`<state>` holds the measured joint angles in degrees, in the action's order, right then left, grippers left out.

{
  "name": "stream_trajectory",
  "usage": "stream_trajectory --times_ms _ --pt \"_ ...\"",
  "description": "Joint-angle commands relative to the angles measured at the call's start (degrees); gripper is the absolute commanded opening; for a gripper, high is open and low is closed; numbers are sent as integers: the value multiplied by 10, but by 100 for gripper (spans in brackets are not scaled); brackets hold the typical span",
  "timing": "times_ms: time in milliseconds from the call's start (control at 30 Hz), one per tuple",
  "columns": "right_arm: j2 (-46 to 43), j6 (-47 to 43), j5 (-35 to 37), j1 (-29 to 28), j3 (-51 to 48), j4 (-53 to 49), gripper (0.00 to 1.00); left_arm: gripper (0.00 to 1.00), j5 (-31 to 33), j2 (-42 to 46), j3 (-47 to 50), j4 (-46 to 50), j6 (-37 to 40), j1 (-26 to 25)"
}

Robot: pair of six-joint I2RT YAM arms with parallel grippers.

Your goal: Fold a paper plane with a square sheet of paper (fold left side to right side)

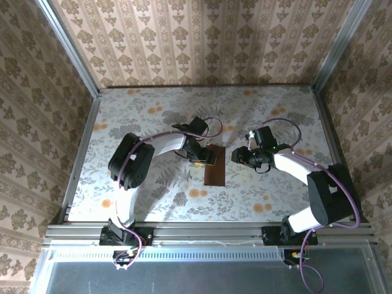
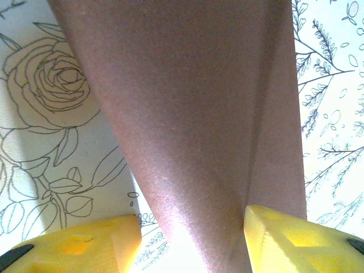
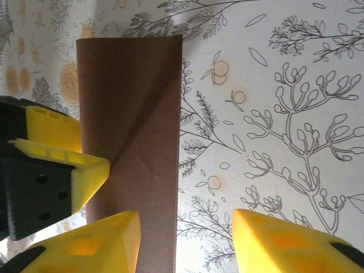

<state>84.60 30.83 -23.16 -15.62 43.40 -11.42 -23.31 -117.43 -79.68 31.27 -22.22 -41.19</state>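
— Reddish-brown square sheet of paper [image 1: 215,173]?
— Folded in half to a narrow strip, lying mid-surface [image 1: 153,196], long side running near to far.
— Left pincer [image 1: 207,157]?
— Released; fingers [image 2: 74,244] apart at the strip's far left corner, paper running between them, creased diagonally there.
— Right pincer [image 1: 236,155]?
— Released; spread wide just right of the far end, strip's edge showing between its fingers [image 3: 79,242].

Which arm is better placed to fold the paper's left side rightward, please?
Probably left: the left tool straddles the paper at its left edge; the right tool is open by the right edge.
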Motion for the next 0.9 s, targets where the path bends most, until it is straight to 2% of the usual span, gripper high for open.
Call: stream_trajectory --times_ms 0,233,467,867 --pt "18 15 -31 -3 -5 27 47 55 26 -80 26 -46 20 -21" --pt "63 32 -57 -22 7 61 44 55 28 -79 26 -44 19 -21" --pt "119 36 -90 -47 36 81 27 55 30 -79 26 -44 19 -21" --pt "181 35 -82 -61 50 73 18 55 33 -78 26 -42 20 -21"
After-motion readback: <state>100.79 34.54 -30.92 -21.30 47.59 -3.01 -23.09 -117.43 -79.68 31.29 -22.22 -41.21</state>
